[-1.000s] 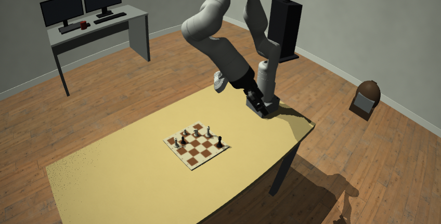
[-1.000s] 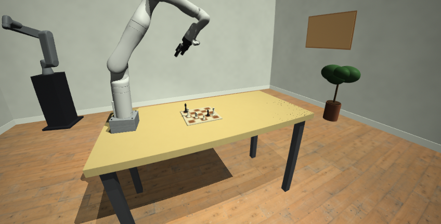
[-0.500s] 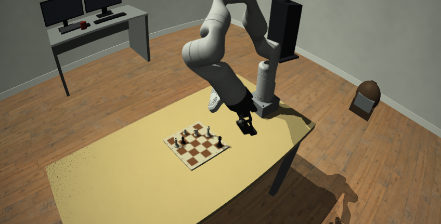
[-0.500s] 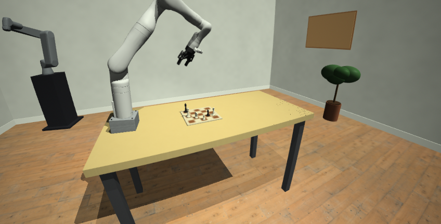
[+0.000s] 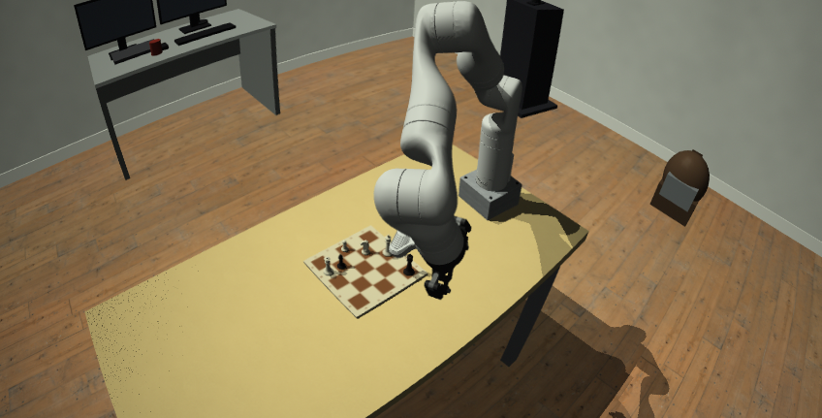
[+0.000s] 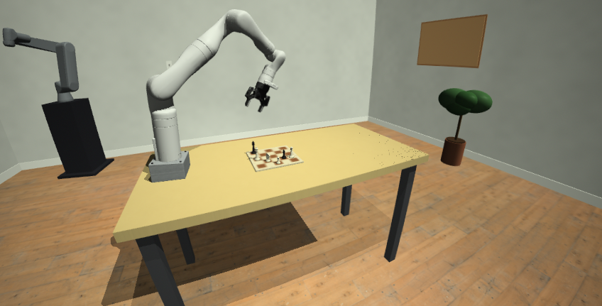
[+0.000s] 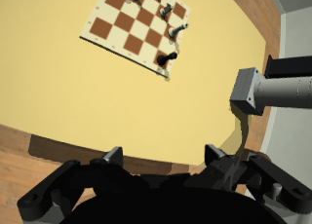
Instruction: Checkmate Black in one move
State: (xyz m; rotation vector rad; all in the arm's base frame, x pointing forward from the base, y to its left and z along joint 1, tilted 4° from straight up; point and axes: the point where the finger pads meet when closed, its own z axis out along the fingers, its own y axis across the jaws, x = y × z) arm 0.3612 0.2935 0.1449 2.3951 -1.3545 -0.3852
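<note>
A small five-by-five chessboard lies on the yellow table; it also shows in the exterior view and in the wrist view. Several white pieces stand along its far side, among them one at the left corner and a tall one. One black piece stands beside the white corner piece. Another black piece stands alone at the board's right corner. All look upright. My gripper hangs high above the table, beside the board's right corner, open and empty.
My arm's grey base is bolted at the middle of the table's short end. A black pedestal with a second arm stands on the floor behind. A desk with monitors and a potted plant stand far off.
</note>
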